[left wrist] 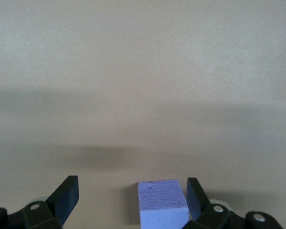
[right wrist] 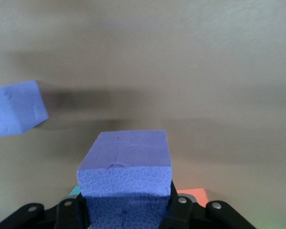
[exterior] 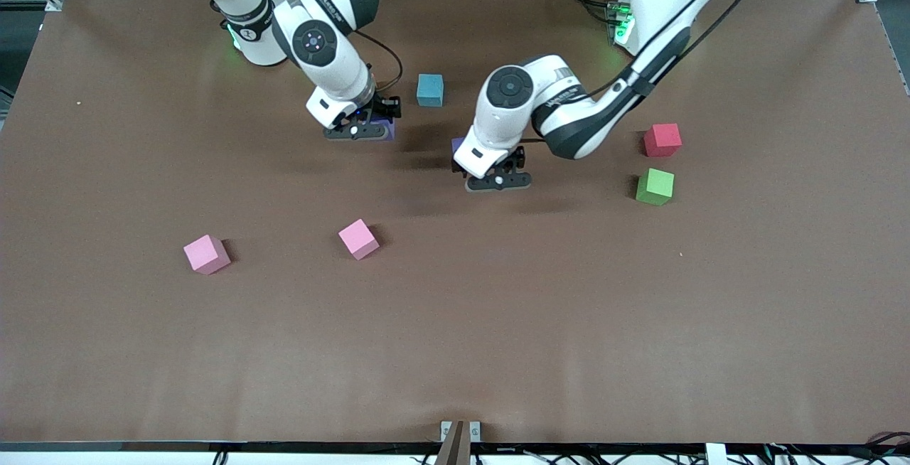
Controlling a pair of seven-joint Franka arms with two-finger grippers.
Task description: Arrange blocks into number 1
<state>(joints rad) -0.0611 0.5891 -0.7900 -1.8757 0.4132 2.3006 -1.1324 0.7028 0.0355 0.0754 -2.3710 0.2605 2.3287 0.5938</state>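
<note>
Barely started: right gripper (exterior: 364,126) pinches a purple block (right wrist: 126,164) beside the light blue block (exterior: 430,89); left gripper (left wrist: 132,202) spread above a second purple block (left wrist: 162,200) on the table. Pink (exterior: 358,239), green (exterior: 655,186), red (exterior: 662,139) blocks scattered, no "1" formed

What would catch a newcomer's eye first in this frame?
Both arms reach toward the middle of the table. The right claw is shut on a purple block, close to a blue block. The left claw hangs open beside a second purple block. Around them lie loose blocks: two pink blocks nearer the front camera, plus a red block and a green block toward the left arm's end.
</note>
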